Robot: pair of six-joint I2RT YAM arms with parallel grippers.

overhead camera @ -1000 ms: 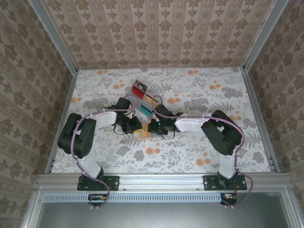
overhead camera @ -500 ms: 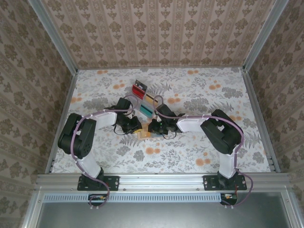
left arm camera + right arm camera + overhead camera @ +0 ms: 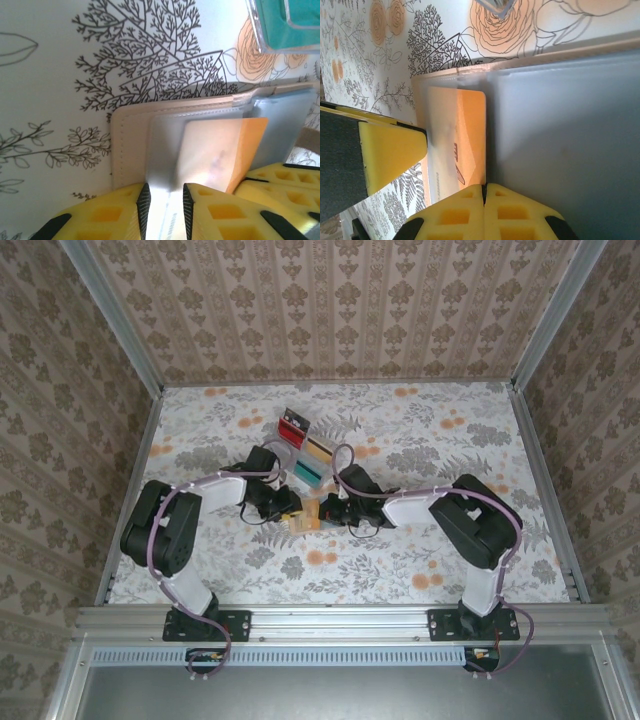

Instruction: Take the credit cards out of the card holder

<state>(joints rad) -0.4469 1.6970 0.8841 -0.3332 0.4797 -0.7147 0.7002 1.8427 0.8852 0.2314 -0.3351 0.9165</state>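
The right arm has shifted slightly to the right, baring more of the tan card holder (image 3: 310, 513), which lies open near the middle of the tabletop (image 3: 460, 440), just in front of the clear stand (image 3: 300, 455). The right fingers (image 3: 455, 215) press tight together at the edge of the orange card (image 3: 470, 125), which is partly out of its frosted pocket. The left fingers (image 3: 110, 215) straddle the pocket flap; clamped or not, I cannot tell. Best now, it seems: pin the holder flat and pull the card straight along its slot.
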